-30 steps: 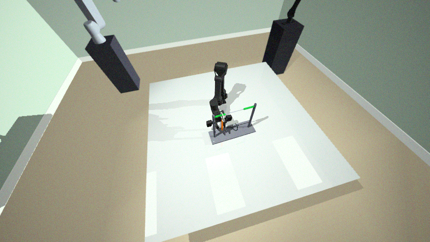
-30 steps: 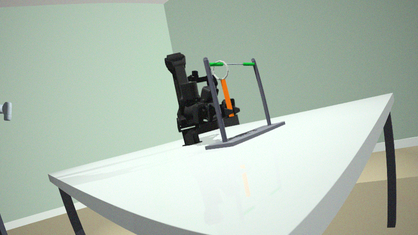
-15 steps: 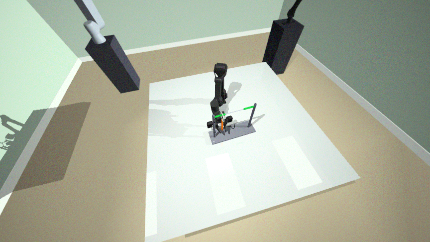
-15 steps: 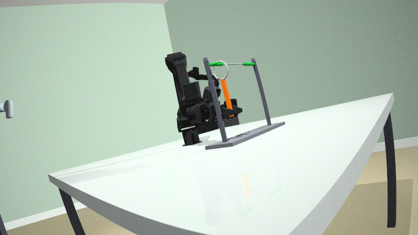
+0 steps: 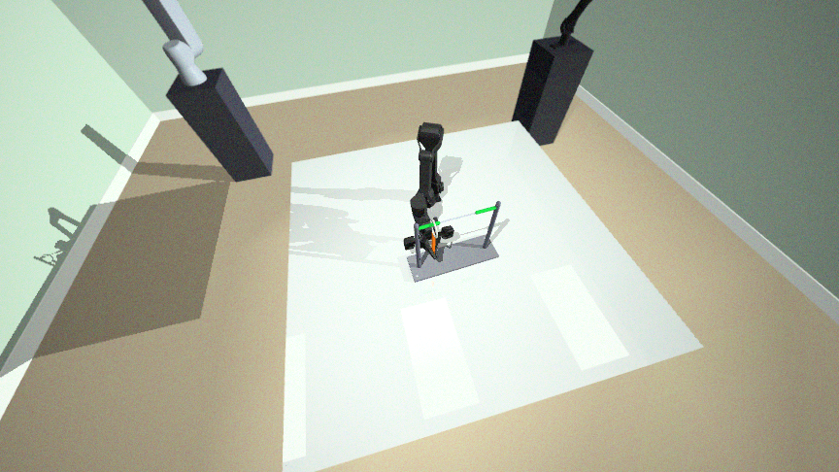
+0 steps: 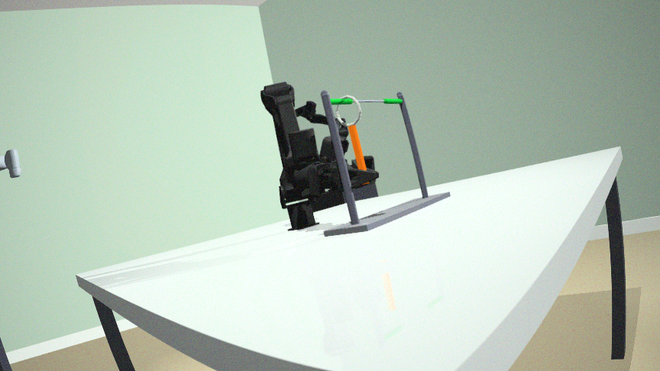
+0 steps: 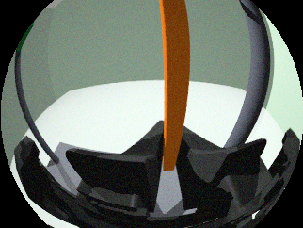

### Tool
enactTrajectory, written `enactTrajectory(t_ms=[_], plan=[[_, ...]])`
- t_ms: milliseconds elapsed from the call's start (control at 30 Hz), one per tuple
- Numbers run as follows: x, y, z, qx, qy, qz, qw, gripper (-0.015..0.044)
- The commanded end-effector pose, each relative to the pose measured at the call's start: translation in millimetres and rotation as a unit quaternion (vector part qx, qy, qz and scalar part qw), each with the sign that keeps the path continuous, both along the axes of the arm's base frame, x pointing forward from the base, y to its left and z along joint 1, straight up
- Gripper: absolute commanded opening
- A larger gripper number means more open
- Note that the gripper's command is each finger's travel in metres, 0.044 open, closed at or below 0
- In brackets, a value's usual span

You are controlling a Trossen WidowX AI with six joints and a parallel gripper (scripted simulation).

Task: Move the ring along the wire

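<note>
The white ring (image 6: 348, 124) (image 5: 434, 222) hangs on the green wire part (image 6: 340, 101) (image 5: 424, 226) next to the near post (image 6: 339, 156) (image 5: 417, 249). Its orange handle (image 6: 355, 145) (image 5: 433, 242) (image 7: 173, 69) hangs down from it. My gripper (image 7: 167, 124) (image 6: 364, 174) (image 5: 434, 249) is shut on the lower end of the orange handle, low behind the wire frame. The thin grey wire (image 6: 371, 100) (image 5: 460, 217) runs to the other green part (image 6: 393, 101) (image 5: 485, 210) at the far post (image 6: 412, 147) (image 5: 491, 225). The ring is clear of the grey wire.
The posts stand on a grey base plate (image 6: 396, 211) (image 5: 469, 259) on the white table (image 5: 352, 352) (image 6: 461, 276). In the wrist view the posts (image 7: 256, 75) (image 7: 22, 101) rise on both sides of the handle. Two dark pillars (image 5: 219, 122) (image 5: 551, 87) stand beyond the table.
</note>
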State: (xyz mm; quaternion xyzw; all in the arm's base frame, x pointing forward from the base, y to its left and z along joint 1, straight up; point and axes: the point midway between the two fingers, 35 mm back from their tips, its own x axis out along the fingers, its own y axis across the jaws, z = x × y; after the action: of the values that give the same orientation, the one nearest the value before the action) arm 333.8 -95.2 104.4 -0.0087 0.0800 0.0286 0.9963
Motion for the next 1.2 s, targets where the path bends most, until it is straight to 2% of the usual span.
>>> enactTrajectory(t_ms=[0,33,700,1167], plan=[[0,0,0,0.0,0.0,0.0,1.0,-0.0129],[0,0,0,0.0,0.0,0.0,1.0,-0.015],[0,-2,21,0.001,0.0,0.004,1.0,-0.015],[0,-2,22,0.001,0.0,0.004,1.0,-0.015]])
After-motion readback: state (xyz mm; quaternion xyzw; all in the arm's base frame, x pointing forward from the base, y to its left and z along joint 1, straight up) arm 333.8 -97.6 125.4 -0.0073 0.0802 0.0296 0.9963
